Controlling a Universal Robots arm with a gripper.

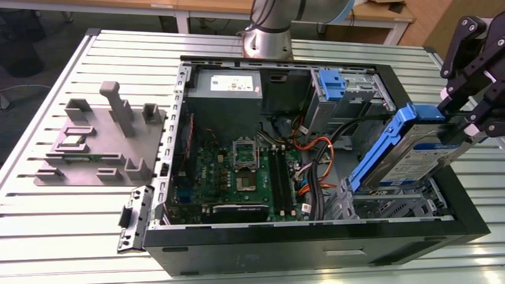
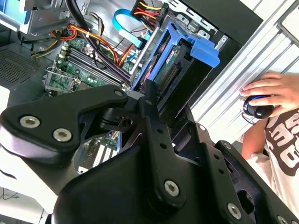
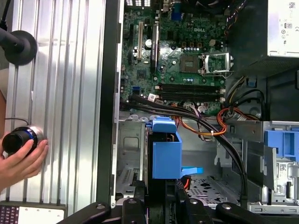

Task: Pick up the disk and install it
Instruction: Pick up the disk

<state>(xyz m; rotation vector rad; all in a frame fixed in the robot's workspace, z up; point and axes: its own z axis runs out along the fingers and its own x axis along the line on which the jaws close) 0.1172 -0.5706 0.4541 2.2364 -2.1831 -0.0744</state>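
The gripper, cropped at the exterior view's right, seemingly part-hides the disk.

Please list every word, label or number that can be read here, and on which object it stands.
Nothing can be read with certainty.
Label on the power supply: print too small.
Label on the disk, held in the hand: print too small.
White marks on the motherboard: too small.
Print on the shirt: cut off.

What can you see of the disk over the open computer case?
The disk is a flat silver drive with a blue-and-white label, clipped in a blue plastic frame. It stands on edge, tilted, over the metal drive cage at the exterior view's right of the case. The hand grips its upper end.
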